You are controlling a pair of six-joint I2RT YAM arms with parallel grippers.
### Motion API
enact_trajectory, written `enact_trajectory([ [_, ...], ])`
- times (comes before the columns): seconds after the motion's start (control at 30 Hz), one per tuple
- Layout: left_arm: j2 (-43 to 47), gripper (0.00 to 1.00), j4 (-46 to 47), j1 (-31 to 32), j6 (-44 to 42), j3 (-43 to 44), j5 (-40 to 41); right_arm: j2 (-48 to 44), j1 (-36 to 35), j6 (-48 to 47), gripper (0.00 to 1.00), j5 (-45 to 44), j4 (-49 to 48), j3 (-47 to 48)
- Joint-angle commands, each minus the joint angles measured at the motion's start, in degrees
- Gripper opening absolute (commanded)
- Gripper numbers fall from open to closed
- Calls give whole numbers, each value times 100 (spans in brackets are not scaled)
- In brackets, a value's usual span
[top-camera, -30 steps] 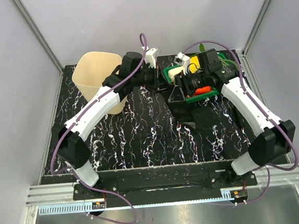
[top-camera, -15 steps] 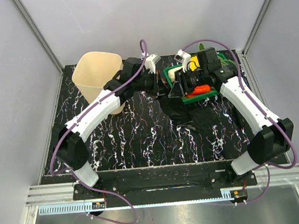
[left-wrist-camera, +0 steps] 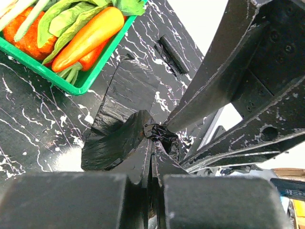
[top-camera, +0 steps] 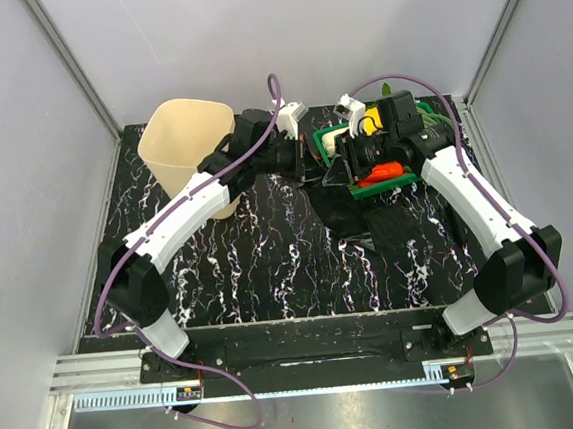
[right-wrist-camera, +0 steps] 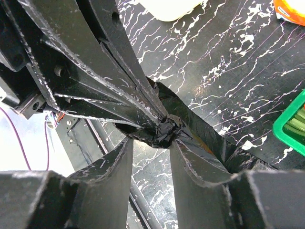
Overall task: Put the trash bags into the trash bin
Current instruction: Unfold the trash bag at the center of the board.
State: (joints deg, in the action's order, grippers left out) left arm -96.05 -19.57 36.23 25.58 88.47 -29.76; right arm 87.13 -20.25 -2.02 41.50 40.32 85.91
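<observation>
Left wrist view: the left gripper [left-wrist-camera: 151,143] was clamped shut on a bunched corner of the trash bag [left-wrist-camera: 114,143]. The right gripper [right-wrist-camera: 151,145] straddled that same bunch, jaws apart and not pinching it. Seen from above, both met just right of the trash bin [top-camera: 188,148] and outside its rim, and the bag's sheet sagged onto the table [top-camera: 271,266] farther from the bin.

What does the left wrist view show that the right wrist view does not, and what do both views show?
Only the left wrist view: orange vegetables lying in the green tray. Only the right wrist view: the cream bin and an orange wrapper, both at the top edge. Both: the black bag, bunched and pinched in the shut jaws of the left gripper, the tray's rim, and the marbled table.
</observation>
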Motion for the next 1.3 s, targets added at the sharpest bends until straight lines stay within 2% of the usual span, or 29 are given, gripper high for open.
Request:
enact_trajectory([
  [0.0, 236, 0, 323, 33, 122, 4, -241, 84, -49, 26, 40, 78, -182, 119],
  [0.17, 262, 0, 340, 51, 114, -49, -302, 155, -49, -9, 27, 148, -182, 189],
  [0.33, 289, 0, 358, 51, 78, -84, -285, 129, -49, -61, 0, 113, -173, 198],
  [0.8, 359, 0, -11, -406, -879, 48, -241, -398, -49, -1159, 0, -669, 1109, 93],
  [1.27, 341, 0, -600, -590, -2232, 285, -566, -785, -40, -1652, 0, -1100, 1532, -83],
])
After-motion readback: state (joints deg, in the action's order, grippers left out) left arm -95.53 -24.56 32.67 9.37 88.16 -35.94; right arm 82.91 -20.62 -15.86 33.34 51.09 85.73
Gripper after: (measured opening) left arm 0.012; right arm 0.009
